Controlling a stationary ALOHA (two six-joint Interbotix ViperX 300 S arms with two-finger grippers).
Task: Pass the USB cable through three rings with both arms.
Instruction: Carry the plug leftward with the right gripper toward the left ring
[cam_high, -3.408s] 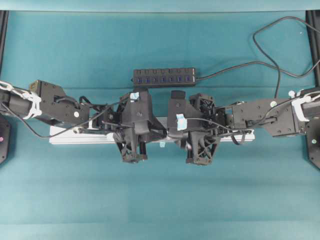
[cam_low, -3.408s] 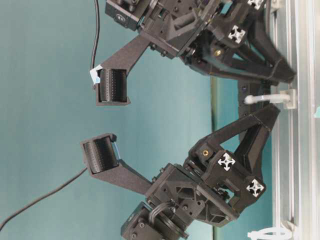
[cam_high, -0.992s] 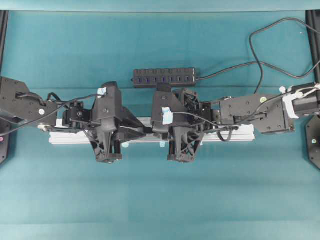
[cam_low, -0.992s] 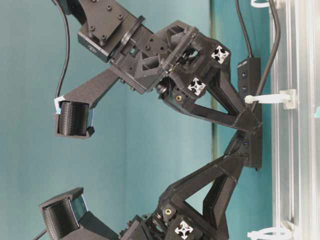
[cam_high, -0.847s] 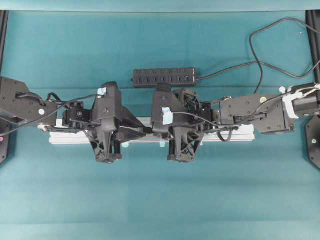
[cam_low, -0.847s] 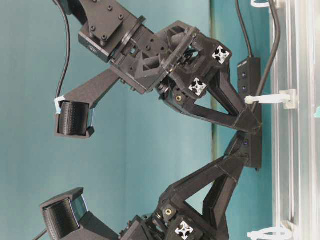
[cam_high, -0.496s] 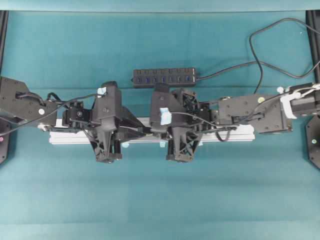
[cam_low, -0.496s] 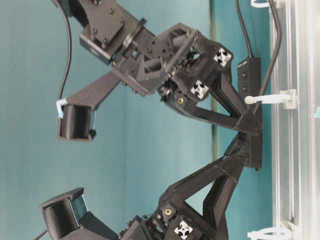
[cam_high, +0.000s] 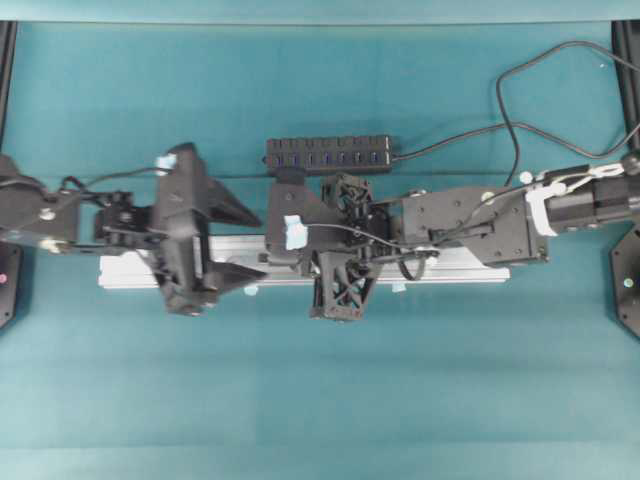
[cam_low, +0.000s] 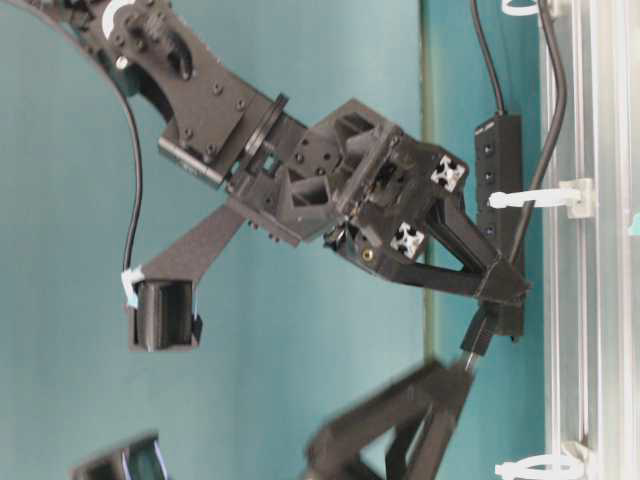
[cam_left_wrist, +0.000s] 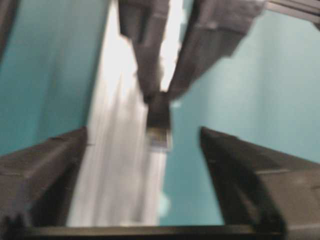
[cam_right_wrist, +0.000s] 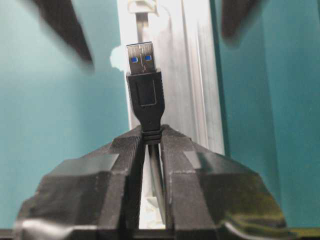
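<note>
Two tools in my view: right tool (cam_right_wrist: 150, 145) grips the USB cable (cam_right_wrist: 146, 90), plug protruding ahead over the rail (cam_right_wrist: 175, 75); left tool (cam_left_wrist: 145, 150) stands open, facing it.

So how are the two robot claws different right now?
The left gripper has its jaws spread wide apart and holds nothing, while the right gripper is squeezed shut on the USB cable, with the plug sticking out past its tips. In the overhead view the left gripper sits toward the rail's left end and the right one near its middle. Both are black and hang over the silver rail.
</note>
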